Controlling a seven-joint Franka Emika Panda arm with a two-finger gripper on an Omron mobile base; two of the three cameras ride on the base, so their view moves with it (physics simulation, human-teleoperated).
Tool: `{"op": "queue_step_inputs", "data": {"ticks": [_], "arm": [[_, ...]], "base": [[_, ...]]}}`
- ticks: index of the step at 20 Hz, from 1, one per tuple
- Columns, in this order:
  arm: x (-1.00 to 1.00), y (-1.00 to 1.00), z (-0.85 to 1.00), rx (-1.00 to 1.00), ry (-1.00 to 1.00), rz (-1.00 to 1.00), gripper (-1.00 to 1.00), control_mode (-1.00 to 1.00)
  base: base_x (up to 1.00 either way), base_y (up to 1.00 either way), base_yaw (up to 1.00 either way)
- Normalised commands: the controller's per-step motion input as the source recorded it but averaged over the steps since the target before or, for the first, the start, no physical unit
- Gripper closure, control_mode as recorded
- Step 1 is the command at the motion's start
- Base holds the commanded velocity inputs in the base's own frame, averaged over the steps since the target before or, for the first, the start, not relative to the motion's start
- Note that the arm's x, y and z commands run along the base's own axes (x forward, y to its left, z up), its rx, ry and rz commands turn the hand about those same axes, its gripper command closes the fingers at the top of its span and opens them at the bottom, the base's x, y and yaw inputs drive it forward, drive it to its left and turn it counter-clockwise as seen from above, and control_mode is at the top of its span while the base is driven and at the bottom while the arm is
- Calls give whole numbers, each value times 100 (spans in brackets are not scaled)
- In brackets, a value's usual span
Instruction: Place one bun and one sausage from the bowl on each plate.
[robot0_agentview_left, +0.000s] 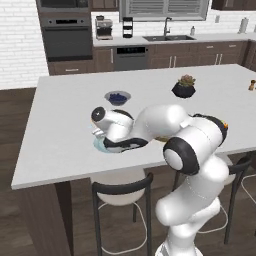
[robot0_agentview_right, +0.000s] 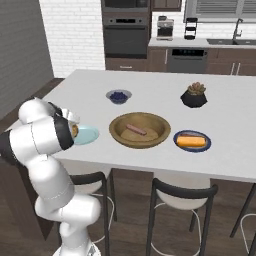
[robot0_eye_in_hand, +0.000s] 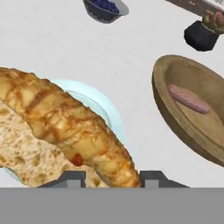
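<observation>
In the hand view a golden-brown bun (robot0_eye_in_hand: 65, 122) sits between my gripper's (robot0_eye_in_hand: 113, 178) two dark tips, which are shut on it just over the pale light-blue plate (robot0_eye_in_hand: 98, 103). That plate (robot0_agentview_right: 88, 135) lies near the counter's front edge, left of the wooden bowl (robot0_agentview_right: 116, 131). One pink sausage (robot0_agentview_right: 136, 130) lies in the bowl, also seen as sausage (robot0_eye_in_hand: 189, 99) from the hand. Right of the bowl, the dark navy plate (robot0_agentview_right: 177, 141) carries a bun (robot0_agentview_right: 191, 142) and a sausage (robot0_agentview_right: 192, 135). From the left base view my hand (robot0_agentview_left: 107, 131) hangs low over the light-blue plate (robot0_agentview_left: 99, 145).
A small grey bowl of dark berries (robot0_agentview_right: 118, 96) stands behind the light-blue plate. A black pot with a plant (robot0_agentview_right: 194, 95) stands behind the navy plate. Dark bar stools (robot0_agentview_right: 182, 192) line the counter's near edge under the dishes.
</observation>
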Motion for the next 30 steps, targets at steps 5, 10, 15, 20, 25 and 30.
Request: {"op": "queue_step_inputs", "data": {"ticks": [5, 10, 15, 20, 25, 30], "arm": [[100, 31, -43, 10, 15, -12, 100, -100], [92, 0, -74, 1, 11, -8, 100, -100], [77, 16, -20, 0, 2, -12, -100, -100], [-48, -29, 0, 5, 7, 0, -100, -100], [-95, -83, 49, 18, -4, -4, -100, -100], [-85, -100, 59, 13, -22, -3, -100, -100]], "base": [[0, 0, 0], [0, 0, 0], [0, 0, 0], [0, 0, 0], [0, 0, 0], [0, 0, 0]]}}
